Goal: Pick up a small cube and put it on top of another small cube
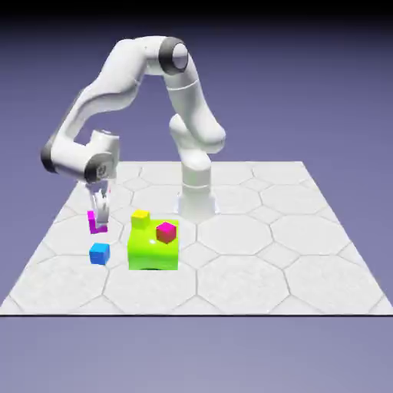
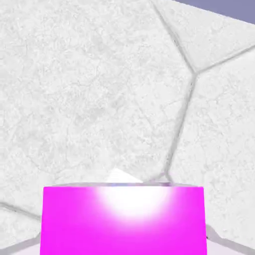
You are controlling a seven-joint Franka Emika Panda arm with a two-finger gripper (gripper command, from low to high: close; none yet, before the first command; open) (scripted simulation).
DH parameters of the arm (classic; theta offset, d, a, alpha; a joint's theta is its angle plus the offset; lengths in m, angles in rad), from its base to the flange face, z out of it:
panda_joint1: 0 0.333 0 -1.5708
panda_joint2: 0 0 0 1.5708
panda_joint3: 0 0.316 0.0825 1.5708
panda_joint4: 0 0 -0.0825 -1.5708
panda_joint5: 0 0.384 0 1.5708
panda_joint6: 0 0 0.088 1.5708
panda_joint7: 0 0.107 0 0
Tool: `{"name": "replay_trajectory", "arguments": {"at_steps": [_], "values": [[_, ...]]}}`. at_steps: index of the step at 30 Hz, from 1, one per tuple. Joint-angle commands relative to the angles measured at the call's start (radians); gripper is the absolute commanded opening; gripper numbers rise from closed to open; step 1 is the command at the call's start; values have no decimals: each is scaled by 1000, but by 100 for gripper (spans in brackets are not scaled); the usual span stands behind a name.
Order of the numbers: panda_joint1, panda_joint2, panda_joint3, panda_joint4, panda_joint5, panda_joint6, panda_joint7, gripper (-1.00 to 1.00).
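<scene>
Exterior view shows the jaws (image 1: 98,219) clamped on the magenta cube (image 1: 98,222), holding it at the exterior view's left of the tabletop (image 1: 253,269), up in the air, above the blue cube's height. The blue cube (image 1: 99,252) sits below it, with a small gap between them, and the lime-green block (image 1: 153,247) with the yellow cube (image 1: 140,218) and the red cube (image 1: 166,231) on top stands close on the exterior view's right. In the hand view the magenta cube (image 2: 124,221) fills the bottom edge, square between the fingertips, which it mostly hides, with only bare grey-white tile beyond it. The step in hand looks like lift and carry. To do it well, I would finely align the cube above the blue cube's top, then lower it, keeping the hand level so the faces stay parallel. Centre it over the blue cube before lowering, stay away from the green block, and release only once the two cubes touch.
</scene>
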Motion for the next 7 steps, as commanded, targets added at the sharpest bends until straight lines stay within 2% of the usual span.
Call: {"name": "replay_trajectory", "arguments": {"at_steps": [1,4,5,7], "values": [[19,36,-18,5,-24,-29,26,-100],[64,120,-61,16,-79,-98,86,-100],[64,120,-61,16,-79,-98,86,100],[45,84,-42,11,-55,-68,60,100]]}}
